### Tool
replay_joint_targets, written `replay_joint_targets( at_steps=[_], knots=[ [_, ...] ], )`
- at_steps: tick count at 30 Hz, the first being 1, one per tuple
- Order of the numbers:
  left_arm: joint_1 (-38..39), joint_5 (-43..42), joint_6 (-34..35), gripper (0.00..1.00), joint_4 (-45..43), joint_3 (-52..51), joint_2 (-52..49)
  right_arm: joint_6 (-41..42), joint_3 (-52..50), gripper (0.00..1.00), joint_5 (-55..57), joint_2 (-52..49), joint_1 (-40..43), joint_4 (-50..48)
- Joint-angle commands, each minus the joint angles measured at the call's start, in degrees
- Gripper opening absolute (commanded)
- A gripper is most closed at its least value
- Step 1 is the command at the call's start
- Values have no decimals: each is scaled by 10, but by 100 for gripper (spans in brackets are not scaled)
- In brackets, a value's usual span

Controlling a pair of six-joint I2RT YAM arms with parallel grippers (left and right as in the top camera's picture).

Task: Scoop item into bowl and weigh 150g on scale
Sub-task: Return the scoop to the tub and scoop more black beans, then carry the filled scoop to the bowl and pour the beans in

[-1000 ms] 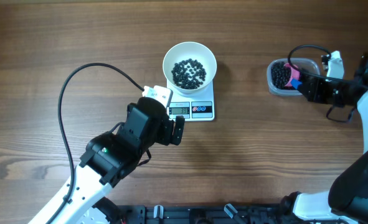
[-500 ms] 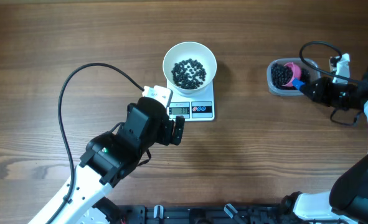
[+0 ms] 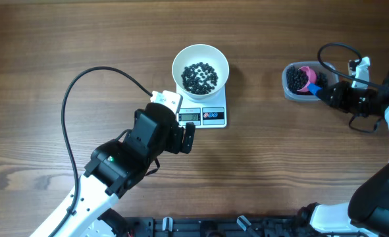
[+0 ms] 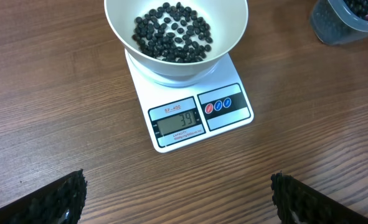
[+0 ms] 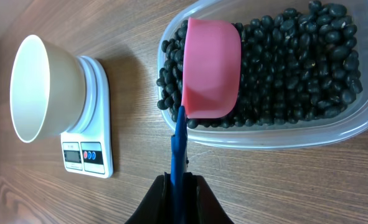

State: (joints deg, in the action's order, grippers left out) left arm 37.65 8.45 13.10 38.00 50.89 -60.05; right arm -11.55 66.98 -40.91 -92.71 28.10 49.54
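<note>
The white bowl point(image 3: 201, 66) stands on the scale point(image 3: 207, 117) and holds a thin layer of the black beans point(image 4: 173, 32). The scale's display point(image 4: 179, 122) reads 39. Just in front of the scale, my left gripper point(image 4: 179, 186) hangs open over bare wood. At the far right, my right gripper point(image 5: 179, 182) is shut on the blue handle of a pink scoop point(image 5: 212, 68). The scoop's cup lies among the beans point(image 5: 296, 56) in a clear tub point(image 3: 293, 89).
A black cable point(image 3: 89, 79) loops over the table left of the scale. The right arm's white body point(image 3: 378, 178) fills the right edge. The clear tub point(image 4: 342, 28) shows at the top right of the left wrist view.
My right gripper has drawn back a little to the right and turned, so more of the pink scoop shows inside the tub. The left arm, bowl and scale have not moved.
</note>
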Motion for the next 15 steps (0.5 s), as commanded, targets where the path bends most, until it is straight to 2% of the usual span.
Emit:
replay_joint_targets(
  at_steps=[1,9,15],
  knots=[
    [-3,-5,-9,100,0,1,0,17,0,4,-34,-8,1,-10],
    [-3,-5,-9,100,0,1,0,58,0,4,-43,-8,35,-29],
    [-3,-5,-9,100,0,1,0,92,0,4,-101,-8,84,-13]
  ],
)
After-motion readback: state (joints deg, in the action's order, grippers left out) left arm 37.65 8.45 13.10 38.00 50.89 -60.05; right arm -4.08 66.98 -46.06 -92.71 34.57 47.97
